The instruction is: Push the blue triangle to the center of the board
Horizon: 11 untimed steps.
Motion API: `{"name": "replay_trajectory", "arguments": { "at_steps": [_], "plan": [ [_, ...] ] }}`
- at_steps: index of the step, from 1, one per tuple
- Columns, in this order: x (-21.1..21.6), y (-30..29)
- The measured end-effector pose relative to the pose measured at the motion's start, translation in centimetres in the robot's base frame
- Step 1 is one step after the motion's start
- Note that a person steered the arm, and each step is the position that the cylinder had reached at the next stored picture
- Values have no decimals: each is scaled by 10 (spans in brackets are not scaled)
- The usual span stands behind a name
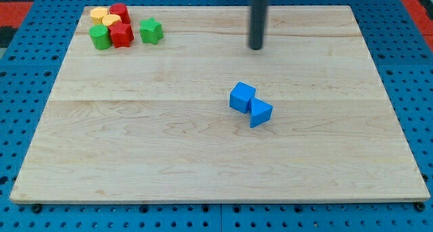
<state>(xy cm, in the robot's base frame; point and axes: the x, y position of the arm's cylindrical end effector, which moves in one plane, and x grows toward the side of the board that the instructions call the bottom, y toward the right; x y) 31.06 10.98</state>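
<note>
The blue triangle (260, 113) lies a little right of the middle of the wooden board (135, 151). A blue cube (241, 97) touches it on its upper left side. My tip (256, 48) is toward the view's top, well above both blue blocks and apart from them, roughly in line with the triangle.
A cluster sits at the board's top left corner: a yellow block (100, 15), another yellow block (111, 20), a red block (120, 12), a red block (122, 35), a green cylinder (101, 37) and a green star-like block (151, 31). A blue pegboard surrounds the board.
</note>
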Motion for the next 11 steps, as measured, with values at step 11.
{"name": "replay_trajectory", "arguments": {
  "at_steps": [11],
  "plan": [
    [139,-72]
  ]
}}
